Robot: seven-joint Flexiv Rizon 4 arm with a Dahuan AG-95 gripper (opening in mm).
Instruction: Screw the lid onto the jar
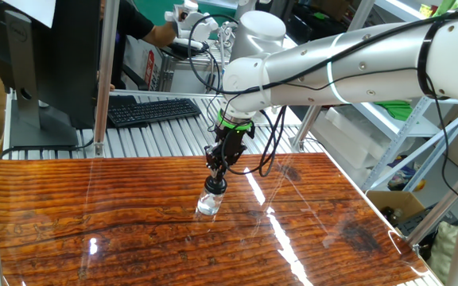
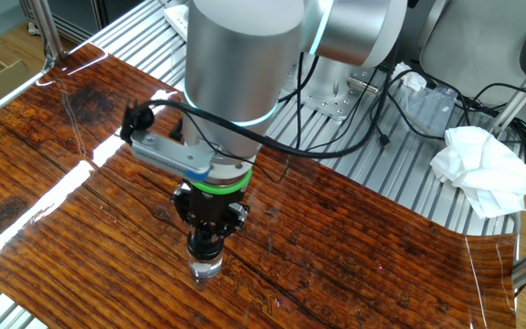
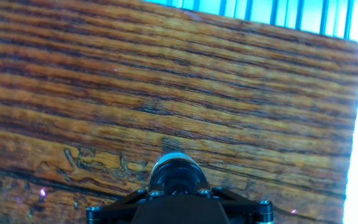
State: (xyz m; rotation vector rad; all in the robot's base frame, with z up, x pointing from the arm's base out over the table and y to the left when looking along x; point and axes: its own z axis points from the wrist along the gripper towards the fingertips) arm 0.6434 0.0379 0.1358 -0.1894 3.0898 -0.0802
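Note:
The small clear jar (image 1: 208,205) stands upright near the middle of the wooden table (image 1: 94,230). In the other fixed view the jar (image 2: 205,270) shows just under the hand. The dark lid (image 1: 215,187) sits on the jar's mouth, and my gripper (image 1: 216,183) comes straight down onto it, fingers shut around it. In the hand view the round lid (image 3: 174,173) fills the space between the black fingers at the bottom edge; the jar below it is hidden.
A black keyboard (image 1: 151,110) and a monitor (image 1: 42,63) stand behind the table on the slatted metal bench. A crumpled white cloth (image 2: 480,169) and cables (image 2: 373,110) lie on the bench beside the table. A cardboard box (image 1: 400,208) sits off the right edge.

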